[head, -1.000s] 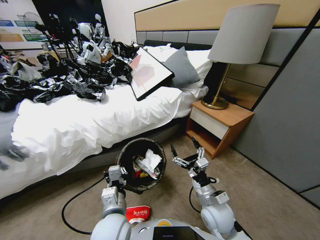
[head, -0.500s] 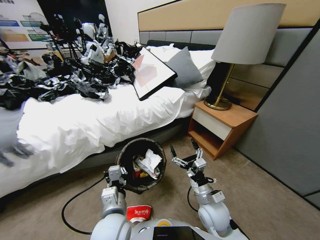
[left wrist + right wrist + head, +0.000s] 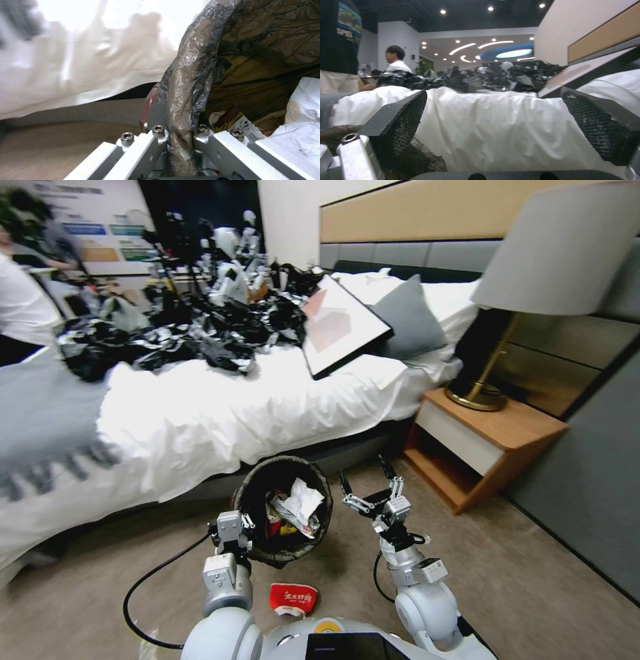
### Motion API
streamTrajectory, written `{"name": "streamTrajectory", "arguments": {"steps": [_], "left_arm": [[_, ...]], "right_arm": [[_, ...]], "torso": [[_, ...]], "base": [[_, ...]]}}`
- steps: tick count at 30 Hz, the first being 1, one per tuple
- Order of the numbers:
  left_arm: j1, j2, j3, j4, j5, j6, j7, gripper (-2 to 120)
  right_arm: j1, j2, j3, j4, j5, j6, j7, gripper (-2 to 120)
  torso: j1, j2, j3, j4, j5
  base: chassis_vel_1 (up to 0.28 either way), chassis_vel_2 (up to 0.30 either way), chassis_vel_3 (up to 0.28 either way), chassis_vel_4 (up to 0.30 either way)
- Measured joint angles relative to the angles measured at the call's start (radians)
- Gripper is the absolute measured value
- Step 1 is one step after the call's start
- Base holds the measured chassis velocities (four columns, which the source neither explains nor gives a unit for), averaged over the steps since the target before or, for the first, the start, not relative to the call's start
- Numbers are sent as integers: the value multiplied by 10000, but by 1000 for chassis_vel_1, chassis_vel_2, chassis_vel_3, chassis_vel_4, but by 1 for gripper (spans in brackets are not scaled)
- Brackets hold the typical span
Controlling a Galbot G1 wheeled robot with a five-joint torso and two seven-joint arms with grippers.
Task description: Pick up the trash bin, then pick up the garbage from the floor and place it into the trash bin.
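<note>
So bin pickup looks done: my left gripper (image 3: pixel 178 140) is pinched tight on the near rim of the trash bin (image 3: pixel 257 493), which sits by the bed (image 3: pixel 220 413) with tissue and wrappers (image 3: pixel 293 507) inside. Right gripper (image 3: pixel 367 483) hangs spread apart, empty, just right of it. One red wrapper (image 3: pixel 291 599) left on the near floor.
</note>
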Motion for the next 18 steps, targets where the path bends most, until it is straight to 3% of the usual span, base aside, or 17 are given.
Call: {"name": "streamTrajectory", "arguments": {"steps": [18], "left_arm": [[0,0,0,0,0,0,-1,0]], "right_arm": [[158,54,-17,-48,35,-38,-139,100]], "torso": [[0,0,0,1,0]], "base": [[125,128,121,127]]}}
